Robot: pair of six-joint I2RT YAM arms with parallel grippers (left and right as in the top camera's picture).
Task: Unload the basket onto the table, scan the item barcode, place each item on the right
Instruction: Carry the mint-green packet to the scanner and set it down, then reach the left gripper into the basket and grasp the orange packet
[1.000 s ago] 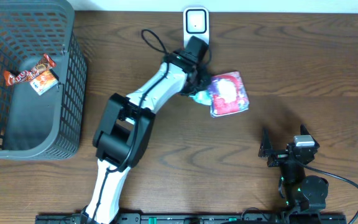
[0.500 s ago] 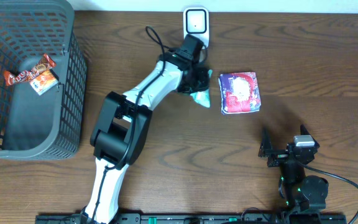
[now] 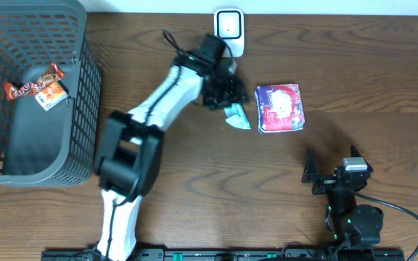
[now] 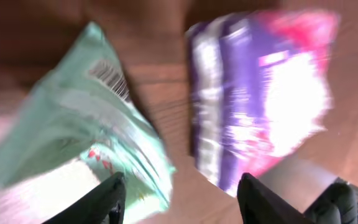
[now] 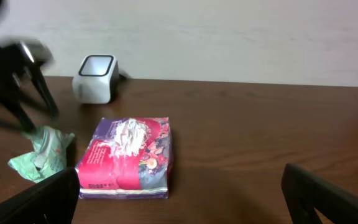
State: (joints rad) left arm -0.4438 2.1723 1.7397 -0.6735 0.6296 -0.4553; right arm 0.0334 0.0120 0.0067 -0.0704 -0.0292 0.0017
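Observation:
A crumpled green packet (image 3: pixel 238 116) lies on the table just left of a purple and pink packet (image 3: pixel 280 107). The white barcode scanner (image 3: pixel 228 25) stands at the back edge. My left gripper (image 3: pixel 221 93) hovers between the scanner and the green packet, open and holding nothing. In the left wrist view the green packet (image 4: pixel 86 137) shows a printed barcode on its upper side, the purple packet (image 4: pixel 260 93) is to its right, and bare table shows between my fingertips (image 4: pixel 114 198). My right gripper (image 3: pixel 332 177) rests open at the front right, facing the purple packet (image 5: pixel 129 155).
A dark mesh basket (image 3: pixel 78 109) stands at the far left, with wrapped snacks (image 3: pixel 38 90) lying inside it. My left arm's black cable (image 3: pixel 176 45) loops beside it. The wall runs along the back edge of the table.
The purple packet shifted right and now lies flat on the table. My left gripper opened, let go of the green packet and drew back toward the scanner. The right arm has not moved.

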